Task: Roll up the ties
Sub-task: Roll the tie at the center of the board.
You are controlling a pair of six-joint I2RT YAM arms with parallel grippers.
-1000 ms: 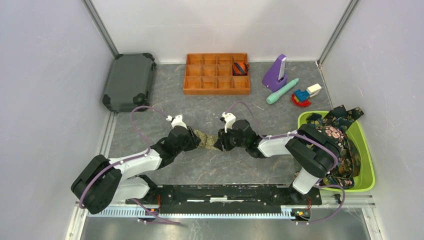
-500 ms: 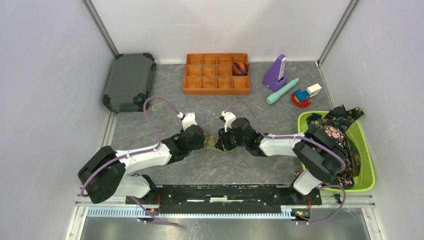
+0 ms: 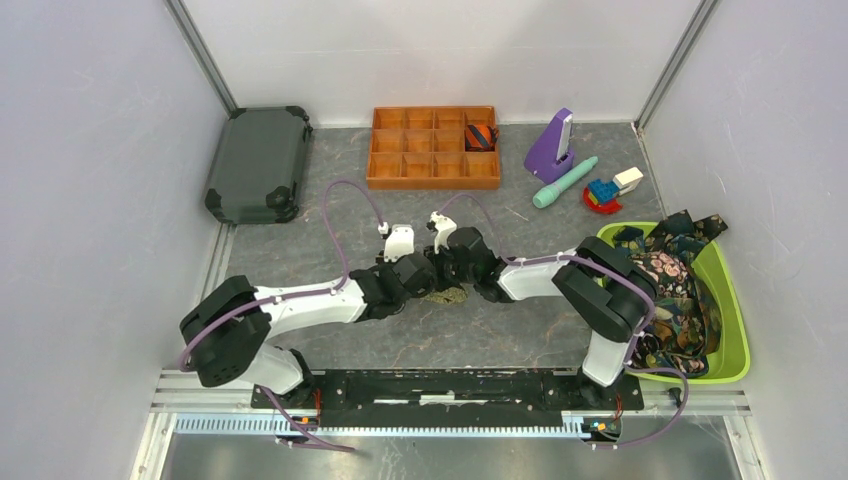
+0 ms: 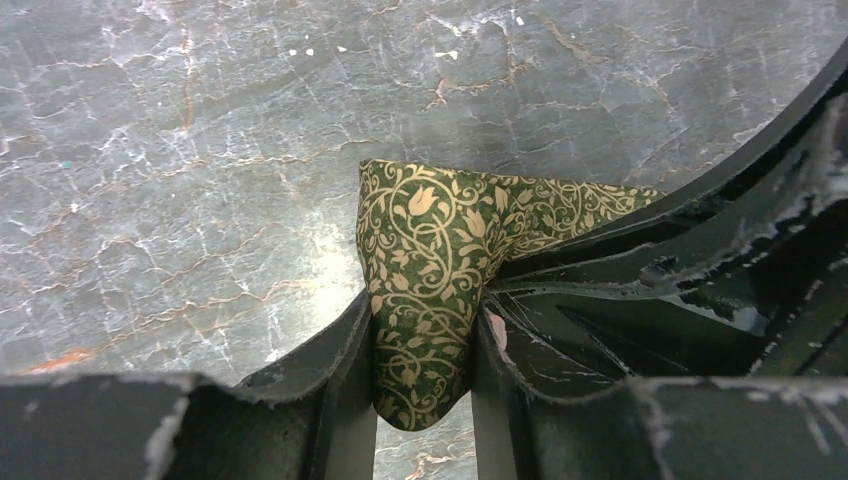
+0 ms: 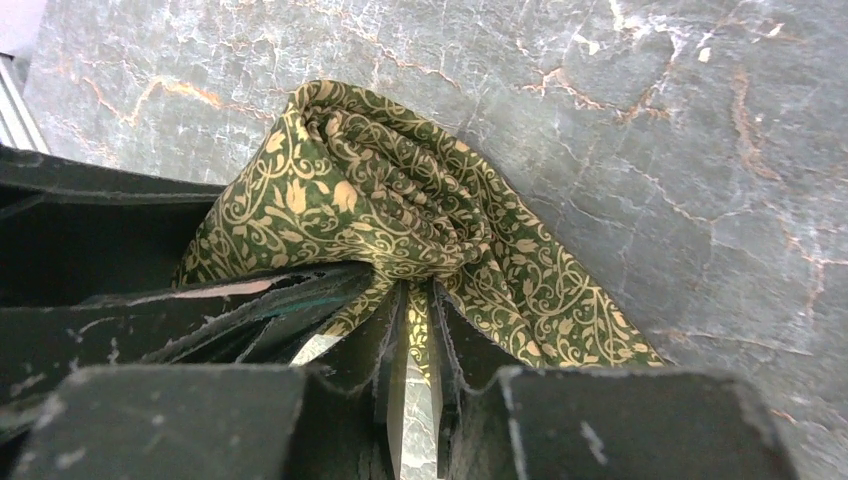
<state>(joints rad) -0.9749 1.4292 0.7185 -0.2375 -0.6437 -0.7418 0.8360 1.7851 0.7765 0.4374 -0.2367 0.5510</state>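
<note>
From where I stand, both arms meet over the middle of the counter [image 3: 330,215], somewhat nearer its near edge than its far one, with the olive-green tie [image 3: 445,296] bunched on the surface between them. The left end effector [image 4: 425,335] has its fingers pressed in on a thick fold of the patterned cloth, and the right end effector [image 5: 410,315] is all but closed, pinching a thin pleat at the root of a loose, coiled bundle. I'd judge this to be the rolling step itself: the cloth is gathered into a rough wad, not a tidy spiral, so the roll looks only partly formed. The next move seems to call for one side to hold the core firmly while the other winds the slack around it, keeping the edges lined up so the soft fabric doesn't spring open. One striped tie [image 3: 481,136] sits rolled in the far-right compartment of the orange tray [image 3: 420,150] at the counter's far edge, and the other ties [image 3: 670,285] lie heaped in the green bin [image 3: 738,340] by the right edge.
</note>
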